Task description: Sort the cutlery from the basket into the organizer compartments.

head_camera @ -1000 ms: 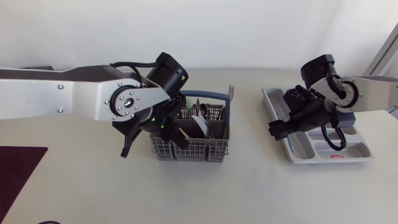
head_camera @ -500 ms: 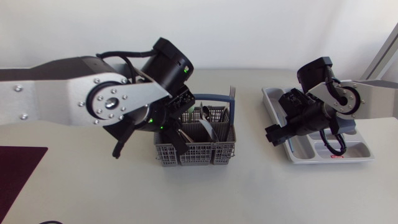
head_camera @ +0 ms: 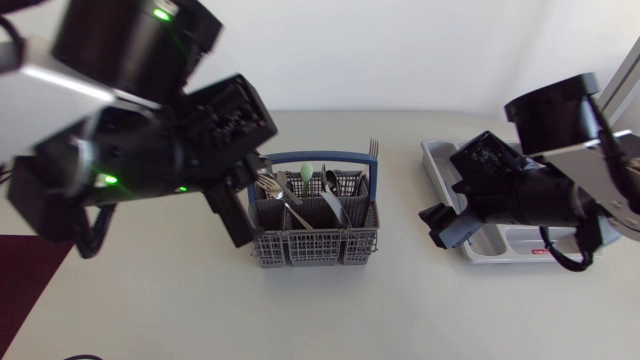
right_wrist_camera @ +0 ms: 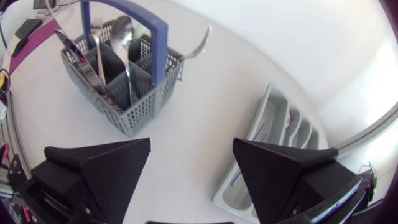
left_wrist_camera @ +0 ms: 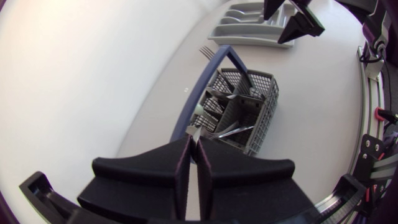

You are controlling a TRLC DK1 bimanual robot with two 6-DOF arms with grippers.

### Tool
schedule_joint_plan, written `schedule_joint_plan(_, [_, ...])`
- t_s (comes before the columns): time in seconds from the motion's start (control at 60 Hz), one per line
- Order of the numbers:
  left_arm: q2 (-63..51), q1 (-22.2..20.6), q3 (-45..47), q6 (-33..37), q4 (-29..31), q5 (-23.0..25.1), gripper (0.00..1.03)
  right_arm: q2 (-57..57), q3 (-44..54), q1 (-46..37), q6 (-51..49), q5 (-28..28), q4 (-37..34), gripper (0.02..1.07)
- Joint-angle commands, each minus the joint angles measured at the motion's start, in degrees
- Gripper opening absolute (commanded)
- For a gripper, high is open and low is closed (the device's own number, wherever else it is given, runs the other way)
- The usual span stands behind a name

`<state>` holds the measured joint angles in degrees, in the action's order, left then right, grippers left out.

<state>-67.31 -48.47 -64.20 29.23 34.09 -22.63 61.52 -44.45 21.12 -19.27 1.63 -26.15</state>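
Our left gripper (left_wrist_camera: 193, 144) had risen clear of the grey basket (head_camera: 310, 243), fingers pressed together on a thin silver piece of cutlery (left_wrist_camera: 194, 131) whose kind we could not tell. The other forks and spoons stood in the basket at mid-table. Our right gripper (right_wrist_camera: 191, 146), spread and empty, had also lifted, hanging beside the organizer (head_camera: 436, 157). We judged one piece bound for a compartment, with many left

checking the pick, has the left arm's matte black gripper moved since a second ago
Yes. The left gripper, shut on a silver utensil, has lifted out of the grey plastic basket toward the camera, now over its left edge.
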Motion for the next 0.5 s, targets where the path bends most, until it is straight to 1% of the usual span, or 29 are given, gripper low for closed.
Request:
schedule_joint_plan(0.0, [4.5, 1.5, -0.3, 0.5, 1.4, -0.1, 0.04, -6.1, 2.0, 3.0, -1.9, 0.0, -0.4, 0.98])
schedule_joint_plan(0.133, [6.0, 3.1, -3.8, -5.3, 5.4, 4.3, 0.04, -11.6, 2.3, 6.9, -2.1, 0.8, -0.6, 0.98])
schedule_joint_plan(0.217, [5.4, 3.9, -7.1, -9.4, 6.7, 7.8, 0.04, -14.1, 2.3, 9.0, -2.1, 0.8, -0.6, 0.98])
schedule_joint_plan(0.333, [1.7, 4.5, -11.2, -15.4, 6.8, 13.0, 0.04, -17.5, 2.8, 12.8, -2.1, 1.7, 0.0, 0.98])
schedule_joint_plan(0.483, [-5.0, 7.3, -15.9, -22.1, 6.6, 21.4, 0.04, -19.9, 3.7, 18.1, -2.5, 5.4, 1.7, 0.98])
